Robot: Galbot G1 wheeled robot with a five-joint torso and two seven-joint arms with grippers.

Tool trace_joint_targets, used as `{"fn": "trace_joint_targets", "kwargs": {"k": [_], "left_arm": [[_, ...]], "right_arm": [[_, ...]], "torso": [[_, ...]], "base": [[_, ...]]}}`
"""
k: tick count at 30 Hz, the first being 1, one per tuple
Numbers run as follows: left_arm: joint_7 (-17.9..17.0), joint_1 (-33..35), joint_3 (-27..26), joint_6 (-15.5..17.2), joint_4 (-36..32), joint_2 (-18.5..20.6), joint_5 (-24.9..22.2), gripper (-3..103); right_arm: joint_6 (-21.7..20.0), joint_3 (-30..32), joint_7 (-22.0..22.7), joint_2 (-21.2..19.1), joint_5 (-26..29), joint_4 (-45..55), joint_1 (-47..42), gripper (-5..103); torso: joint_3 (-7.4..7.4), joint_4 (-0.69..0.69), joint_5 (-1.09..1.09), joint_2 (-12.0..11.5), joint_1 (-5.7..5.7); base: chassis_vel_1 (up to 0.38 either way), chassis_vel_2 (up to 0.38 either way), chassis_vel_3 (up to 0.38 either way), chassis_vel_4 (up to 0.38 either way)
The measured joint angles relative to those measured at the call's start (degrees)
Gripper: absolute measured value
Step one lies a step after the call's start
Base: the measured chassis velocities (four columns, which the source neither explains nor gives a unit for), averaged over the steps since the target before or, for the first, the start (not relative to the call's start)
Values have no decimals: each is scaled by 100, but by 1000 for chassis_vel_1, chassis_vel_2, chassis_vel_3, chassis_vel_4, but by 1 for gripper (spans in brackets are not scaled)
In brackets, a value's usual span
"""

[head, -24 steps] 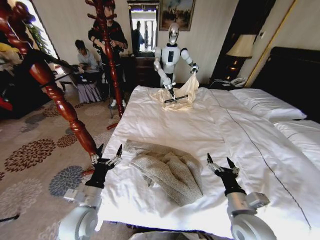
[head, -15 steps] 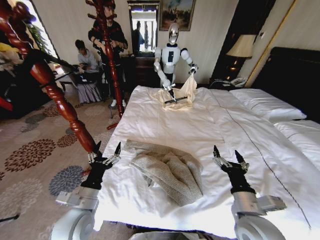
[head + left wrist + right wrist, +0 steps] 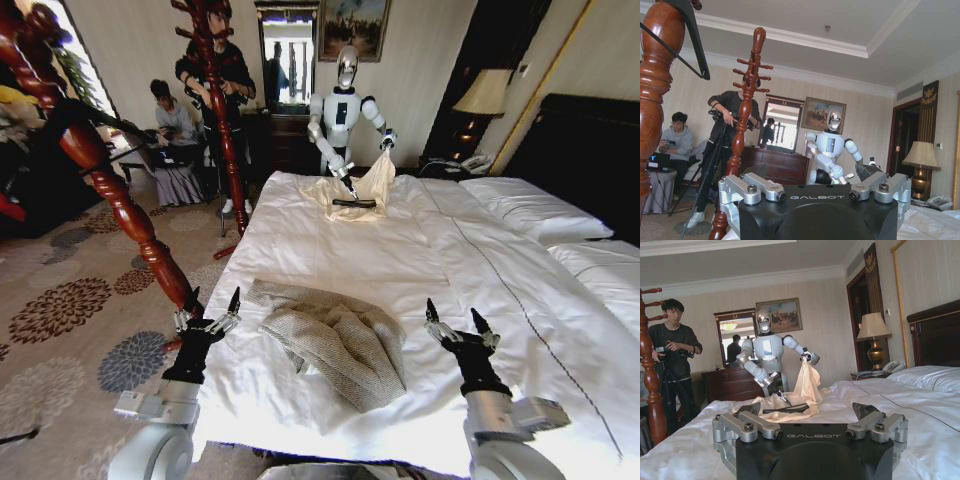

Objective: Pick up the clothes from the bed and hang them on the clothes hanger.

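Meanwhile, both grippers are hovering with jaws spread, left gripper [image 3: 207,318] at the bed [image 3: 330,250] edge, right gripper [image 3: 459,328] having eased back slightly, flanking the untouched jacket [image 3: 335,340]; grasp not yet begun.

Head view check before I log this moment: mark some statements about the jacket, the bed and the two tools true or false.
1. The grey-beige woven jacket lies crumpled on the white-duvet bed. True.
2. The left tool grips the jacket. False: it is open, beside the jacket at the bed's edge, touching nothing.
3. The right tool is open above the duvet. True.
4. The jacket hangs on the reddish carved wooden coat stand. False: it is on the bed.
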Motion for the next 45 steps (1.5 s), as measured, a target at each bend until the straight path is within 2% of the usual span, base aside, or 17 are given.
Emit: {"fn": "trace_joint_targets", "kwargs": {"k": [5,10,11,15,19,22,24,29,31,33,34,35,40,41,42,44,45], "left_arm": [[-25,29,6,-12,50,-41,112,100],[-285,11,-71,-20,266,-175,330,100],[-285,11,-71,-20,266,-175,330,100],[-417,78,-92,-26,471,-303,387,100],[-438,61,-110,-24,518,-313,435,100],[-447,50,-117,-16,535,-309,458,100],[-487,66,-114,-17,563,-307,482,100],[-528,129,-92,-26,511,-307,478,100],[-536,155,-97,-26,481,-291,477,100],[-538,159,-101,-26,481,-288,478,100],[-546,173,-114,-26,479,-278,479,100],[-551,182,-118,-26,479,-275,479,100],[-580,209,-121,-22,476,-261,493,100],[-583,210,-121,-20,476,-255,496,100],[-583,210,-121,-20,476,-255,496,100],[-602,207,-128,-10,478,-241,498,100],[-602,207,-128,-10,478,-241,498,100]], "right_arm": [[-58,-98,98,-179,-56,0,-122,100],[-731,-508,584,-939,46,28,-493,100],[-731,-508,584,-939,46,28,-493,100],[-1014,-767,732,-1430,-178,-205,-811,100],[-1160,-955,824,-1680,0,-238,-1014,100],[-1255,-1081,895,-1717,299,-186,-1032,100],[-1354,-1266,1025,-1675,764,-222,-892,100],[-1397,-1338,1134,-1577,1027,-491,-641,100],[-1529,-1370,1275,-1564,1489,-480,-590,100],[-1558,-1380,1303,-1562,1577,-467,-585,100],[-1779,-1414,1526,-1539,2054,-381,-538,100],[-1885,-1429,1611,-1520,2189,-373,-503,100],[-1919,-1506,1582,-1447,2093,-495,-414,101],[-1919,-1524,1568,-1437,2075,-501,-414,97],[-1919,-1524,1568,-1437,2075,-501,-414,97],[-1894,-1572,1509,-1411,1998,-513,-415,87],[-1894,-1572,1509,-1411,1998,-513,-415,87]], "torso": [[0,0,0,0,0],[0,0,0,0,0],[0,0,0,0,0],[0,0,1,0,0],[0,0,0,0,0],[0,0,0,0,0],[0,0,-1,0,0],[0,0,1,0,0],[0,0,0,0,0],[0,0,0,0,0],[0,0,-1,0,0],[0,0,-1,0,0],[0,0,0,0,0],[0,0,0,0,0],[0,0,0,0,0],[0,0,-1,0,0],[0,0,-1,0,0]], "base": [[0,0,0,0],[0,0,0,0],[0,0,0,0],[0,0,0,0],[0,0,0,0],[0,0,0,0],[0,0,0,0],[0,0,0,0],[0,0,0,0],[0,0,0,0],[0,0,0,0],[0,0,0,0],[0,0,0,0],[0,0,0,0],[0,0,0,0],[0,0,0,0],[0,0,0,0]]}}
